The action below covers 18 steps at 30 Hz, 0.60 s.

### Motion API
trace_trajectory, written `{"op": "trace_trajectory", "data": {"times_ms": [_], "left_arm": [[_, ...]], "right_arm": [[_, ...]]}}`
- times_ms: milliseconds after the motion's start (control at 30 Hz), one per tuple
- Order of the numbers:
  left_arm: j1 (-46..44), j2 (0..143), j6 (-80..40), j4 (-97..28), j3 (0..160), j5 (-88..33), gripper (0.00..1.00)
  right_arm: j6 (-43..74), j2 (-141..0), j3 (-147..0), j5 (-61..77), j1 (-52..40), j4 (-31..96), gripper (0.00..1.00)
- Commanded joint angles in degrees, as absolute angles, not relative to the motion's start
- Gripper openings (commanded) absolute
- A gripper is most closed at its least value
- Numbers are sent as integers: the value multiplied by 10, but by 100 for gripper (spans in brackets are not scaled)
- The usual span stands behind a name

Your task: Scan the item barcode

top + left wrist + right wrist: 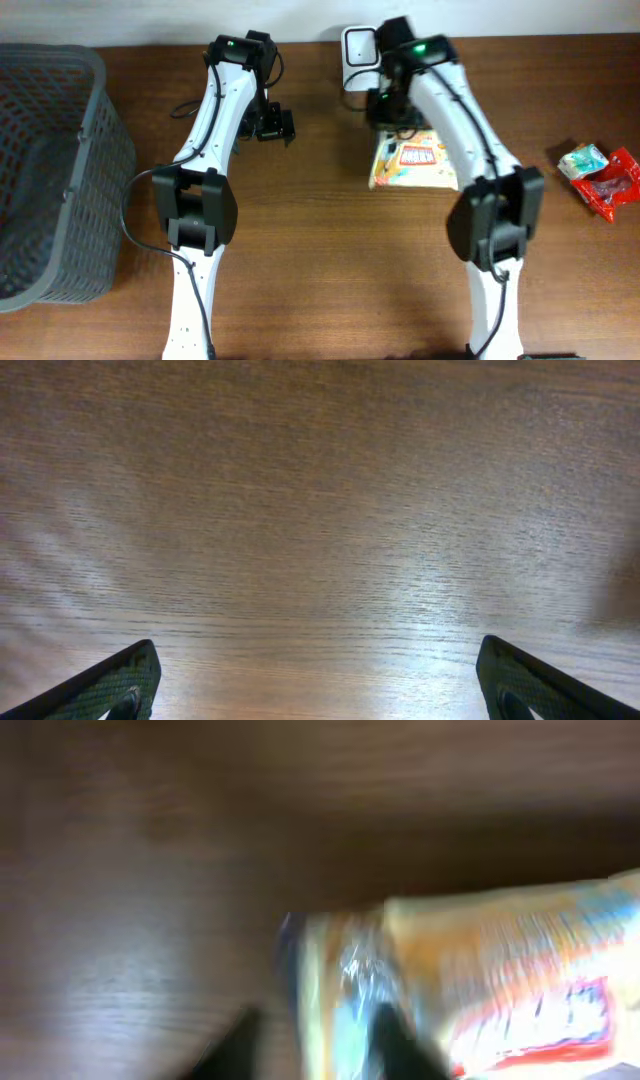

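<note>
Right wrist view, blurred: the right gripper (320, 1040) stands partly open, with the end of the snack packet (500, 970) below its fingers; contact cannot be told. Left wrist view: the left gripper (320, 685) is fully open and empty over the table (320, 510). Only the overhead view shows the scanner (357, 50), just beyond the right gripper.

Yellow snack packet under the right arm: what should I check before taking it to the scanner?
1. Right gripper above the end of the yellow snack packet: ok.
2. Firm hold on the packet: not yet, it is below the fingers.
3. Barcode side found: cannot tell.
4. Scanner in view beyond the packet: ok.
5. Left gripper open, empty, off to the side: ok.
</note>
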<state>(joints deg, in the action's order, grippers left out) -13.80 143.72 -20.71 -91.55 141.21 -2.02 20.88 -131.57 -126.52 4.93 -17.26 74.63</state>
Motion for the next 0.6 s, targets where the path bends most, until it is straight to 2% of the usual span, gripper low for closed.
{"op": "trace_trajectory", "data": {"times_ms": [0,100,133,367,500,567], "left_arm": [[-137,1435,-196,-921,1407,-14,99],[-133,1435,-196,-918,1407,-14,99],[-133,1435,-196,-919,1407,-14,99],[-133,1435,-196,-922,1407,-14,99],[-133,1435,-196,-923,1407,-14,99],[-133,1435,-196,-922,1407,-14,99]], "right_arm": [[218,-1306,-1275,98,-190,743,74],[218,-1298,-1304,136,-177,766,83],[218,-1294,-1314,133,-168,778,99],[488,-1289,-1291,103,-62,860,99],[658,-1289,-1210,26,-56,857,99],[700,-1289,-1174,22,-52,832,99]]}}
